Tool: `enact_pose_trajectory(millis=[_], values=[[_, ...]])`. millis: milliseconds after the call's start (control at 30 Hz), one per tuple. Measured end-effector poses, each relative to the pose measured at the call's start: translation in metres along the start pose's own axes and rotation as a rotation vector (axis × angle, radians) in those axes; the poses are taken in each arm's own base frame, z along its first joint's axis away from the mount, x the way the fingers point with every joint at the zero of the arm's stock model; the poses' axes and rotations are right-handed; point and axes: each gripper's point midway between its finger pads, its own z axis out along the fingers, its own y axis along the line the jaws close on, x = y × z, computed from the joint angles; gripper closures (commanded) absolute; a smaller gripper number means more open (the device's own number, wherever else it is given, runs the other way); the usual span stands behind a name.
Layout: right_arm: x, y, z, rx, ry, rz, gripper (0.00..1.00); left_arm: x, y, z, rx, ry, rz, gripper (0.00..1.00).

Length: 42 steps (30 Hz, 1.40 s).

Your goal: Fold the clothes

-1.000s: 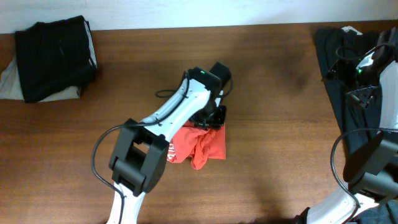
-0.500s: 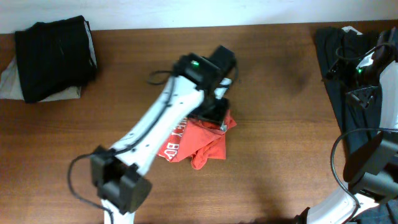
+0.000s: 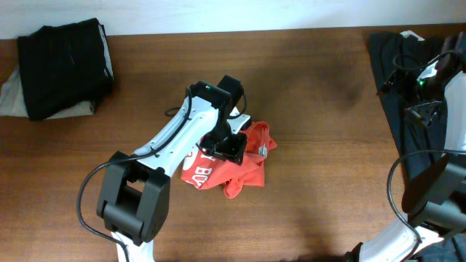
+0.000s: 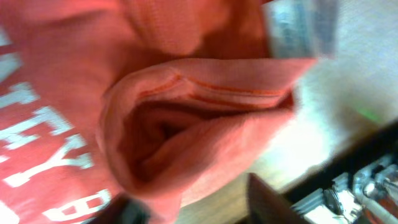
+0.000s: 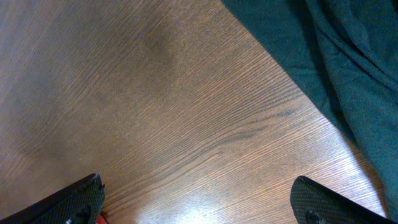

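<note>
The orange-red T-shirt [image 3: 244,171] lies crumpled on the wooden table [image 3: 328,182] near the middle, with white lettering showing at its left end. My left gripper [image 3: 227,148] hovers low over the shirt's upper edge. In the left wrist view the shirt [image 4: 186,112] fills the frame as a rolled fold. The left gripper's fingers [image 4: 193,208] are apart, with cloth and bare table between them. My right gripper [image 5: 198,199] is open and empty over bare wood at the far right of the table.
A stack of black folded garments [image 3: 65,65] sits at the back left on a pale cloth [image 3: 10,98]. A long dark grey garment [image 3: 408,124] lies along the right edge, also in the right wrist view [image 5: 329,56]. The right arm [image 3: 431,73] is above it.
My left arm swung right, dragging the shirt's upper corner up and to the right, then moved back left and lower. The corner stayed displaced. The right arm has not moved.
</note>
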Motion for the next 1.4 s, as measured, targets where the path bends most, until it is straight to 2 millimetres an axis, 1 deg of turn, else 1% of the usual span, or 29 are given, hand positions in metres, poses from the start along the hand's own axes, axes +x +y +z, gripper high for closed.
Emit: enact_pose_trajectory(millis=[33, 67, 100, 233, 267, 300, 333, 367, 433, 500, 600, 633, 700, 733, 767, 800, 833, 867, 933, 1000, 1033, 1067, 1100, 1167, 1200, 1267, 1300, 1333, 1400], values=[[0.0, 0.0, 0.0, 0.0, 0.0, 0.0, 0.01, 0.001, -0.009, 0.0, 0.05, 0.002, 0.046, 0.91], [0.0, 0.0, 0.0, 0.0, 0.0, 0.0, 0.01, 0.001, -0.012, 0.0, 0.063, 0.004, 0.06, 0.92], [0.0, 0.0, 0.0, 0.0, 0.0, 0.0, 0.01, 0.001, -0.015, 0.0, 0.078, 0.004, 0.072, 0.99], [0.0, 0.0, 0.0, 0.0, 0.0, 0.0, 0.01, 0.007, -0.039, 0.002, 0.155, 0.023, 0.122, 0.99], [0.0, 0.0, 0.0, 0.0, 0.0, 0.0, 0.01, 0.011, -0.051, 0.004, 0.172, 0.035, 0.146, 0.99], [0.0, 0.0, 0.0, 0.0, 0.0, 0.0, 0.01, 0.013, -0.058, 0.007, 0.177, 0.042, 0.164, 0.94], [0.0, 0.0, 0.0, 0.0, 0.0, 0.0, 0.01, 0.018, -0.072, 0.011, 0.182, 0.056, 0.201, 0.5], [0.0, 0.0, 0.0, 0.0, 0.0, 0.0, 0.01, 0.02, -0.076, 0.012, 0.183, 0.061, 0.217, 0.36], [0.0, 0.0, 0.0, 0.0, 0.0, 0.0, 0.01, 0.03, -0.091, 0.017, 0.178, 0.09, 0.26, 0.29], [0.0, 0.0, 0.0, 0.0, 0.0, 0.0, 0.01, 0.043, -0.098, 0.021, 0.16, 0.134, 0.279, 0.28], [0.0, 0.0, 0.0, 0.0, 0.0, 0.0, 0.01, 0.047, -0.086, 0.018, 0.131, 0.157, 0.259, 0.29], [0.0, 0.0, 0.0, 0.0, 0.0, 0.0, 0.01, 0.044, -0.083, 0.011, 0.127, 0.152, 0.251, 0.29], [0.0, 0.0, 0.0, 0.001, 0.001, 0.0, 0.01, 0.022, -0.079, -0.012, 0.123, 0.067, 0.245, 0.33], [0.0, 0.0, 0.0, 0.0, 0.0, 0.0, 0.01, 0.008, -0.071, -0.025, 0.104, 0.016, 0.218, 0.37], [0.0, 0.0, 0.0, 0.0, 0.0, 0.0, 0.01, 0.0, -0.062, -0.033, 0.089, -0.016, 0.187, 0.42], [0.0, 0.0, 0.0, 0.0, 0.0, 0.0, 0.01, -0.006, -0.049, -0.037, 0.073, -0.035, 0.148, 0.48], [0.0, 0.0, 0.0, 0.0, 0.0, 0.0, 0.01, -0.013, -0.035, -0.041, 0.057, -0.059, 0.108, 0.48], [0.0, 0.0, 0.0, 0.0, 0.0, 0.0, 0.01, -0.018, -0.026, -0.043, 0.047, -0.079, 0.086, 0.48], [0.0, 0.0, 0.0, 0.0, 0.0, 0.0, 0.01, -0.028, -0.021, -0.043, 0.039, -0.11, 0.07, 0.48], [0.0, 0.0, 0.0, 0.0, 0.0, -0.001, 0.01, -0.041, -0.021, -0.033, 0.041, -0.129, 0.064, 0.49], [0.0, 0.0, 0.0, 0.0, 0.0, 0.0, 0.01, -0.044, -0.02, -0.023, 0.042, -0.115, 0.059, 0.49], [0.0, 0.0, 0.0, 0.0, 0.0, 0.0, 0.01, -0.046, -0.019, -0.014, 0.049, -0.099, 0.053, 0.52], [0.0, 0.0, 0.0, 0.0, 0.0, 0.0, 0.01, -0.049, -0.021, -0.001, 0.069, -0.076, 0.052, 0.53], [0.0, 0.0, 0.0, 0.0, 0.0, 0.0, 0.01, -0.053, -0.023, 0.019, 0.09, -0.045, 0.047, 0.55], [0.0, 0.0, 0.0, 0.0, 0.0, 0.0, 0.01, -0.054, -0.026, 0.032, 0.099, -0.026, 0.051, 0.58], [0.0, 0.0, 0.0, 0.0, 0.0, 0.0, 0.01, -0.053, -0.034, 0.053, 0.116, 0.013, 0.064, 0.59], [0.0, 0.0, 0.0, 0.0, 0.0, 0.0, 0.01, -0.053, -0.039, 0.059, 0.125, 0.018, 0.076, 0.59], [0.0, 0.0, 0.0, 0.0, 0.0, 0.0, 0.01, -0.054, -0.044, 0.061, 0.131, 0.014, 0.089, 0.59], [0.0, 0.0, 0.0, 0.0, 0.0, 0.0, 0.01, -0.055, -0.054, 0.061, 0.136, 0.009, 0.112, 0.59]])
